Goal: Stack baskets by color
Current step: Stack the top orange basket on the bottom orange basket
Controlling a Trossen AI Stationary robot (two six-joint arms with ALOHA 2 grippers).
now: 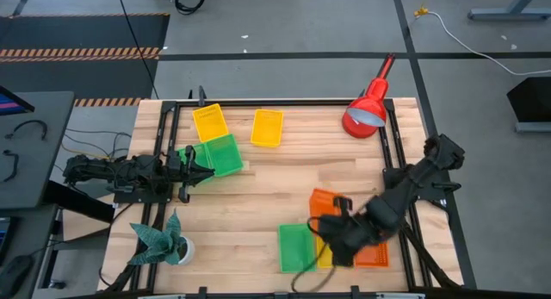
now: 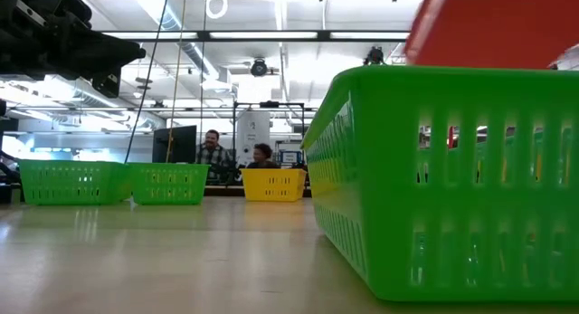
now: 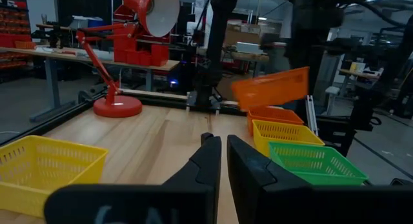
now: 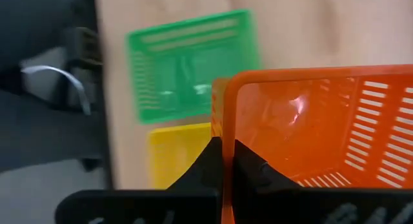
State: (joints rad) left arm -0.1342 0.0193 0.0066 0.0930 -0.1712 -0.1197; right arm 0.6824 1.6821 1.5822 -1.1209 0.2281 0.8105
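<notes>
My right gripper [image 4: 226,153] is shut on an orange basket [image 3: 271,88], which hangs tilted above a row of three baskets near the table's front right. The row is an orange basket [image 3: 274,114], a yellow one [image 3: 284,135] and a green one [image 1: 295,247]. Two yellow baskets [image 1: 210,122] [image 1: 267,127] and two green baskets [image 1: 225,154] stand on their bottoms at the far left. My left gripper [image 3: 222,159] waits shut at the left edge, pointing level, beside those green baskets and holding nothing. My right gripper pinches one side wall of the orange basket [image 4: 224,130] just below the rim, with one finger inside the basket and one outside. The fingers slant down onto it from above. The basket is lifted clear of the table and tilted, its open side toward the wrist.
A red desk lamp [image 1: 366,114] stands at the far right corner. A small green paper plant [image 1: 164,240] sits at the near left edge. Bare wood lies across the table's middle [image 1: 275,183]. People sit in the room beyond the table [image 2: 213,151].
</notes>
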